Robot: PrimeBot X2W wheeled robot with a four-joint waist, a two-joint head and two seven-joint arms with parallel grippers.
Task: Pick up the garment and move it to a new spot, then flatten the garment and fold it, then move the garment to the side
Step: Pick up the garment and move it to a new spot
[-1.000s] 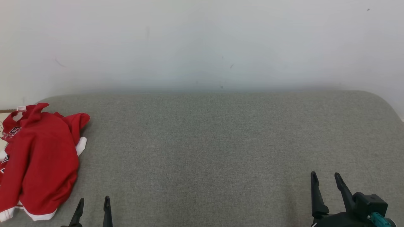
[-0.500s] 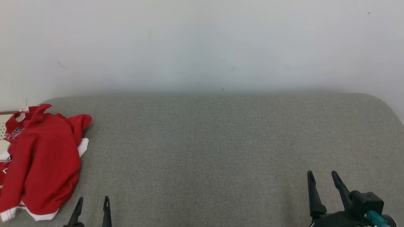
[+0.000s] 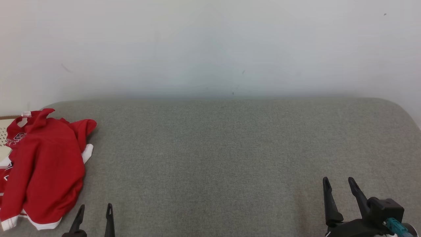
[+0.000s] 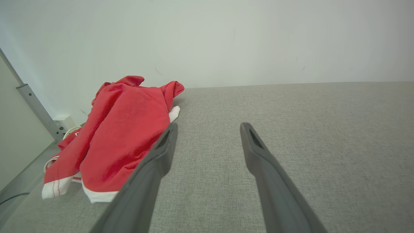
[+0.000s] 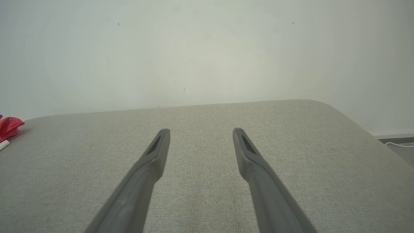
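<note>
L gripper [image 3: 95, 205]: two long dark fingers spread wide, nothing between them, tips over bare cloth. R gripper [image 3: 338, 179]: same, fingers fully apart, empty. Just beside the L gripper, to its left and a bit ahead, lies the crumpled red jersey-type garment w/ white trim [image 3: 46, 164], not touched. It's well apart from the R gripper, far off to that one's left.

Change over the last sec: barely any. Whole head view slid slightly, so the cam moved, not the garment. Both grippers stayed wide and in approx the same spots. My read: task is at the very start, pick-up not begun. L arm looks the obvious one to reach, being nearest.

Ahead of and between both grippers: flat grey woven fabric surface w/ rounded far corners [image 3: 213, 148], plenty of room for a new spot. Beyond it, plain white wall [image 3: 210, 46] w/ a few small marks. Past the garment, left of the L gripper: pale panel w/ grey metal strip [image 4: 16, 139]. Right of the R gripper: white cable [image 5: 399, 144] on the floor.
</note>
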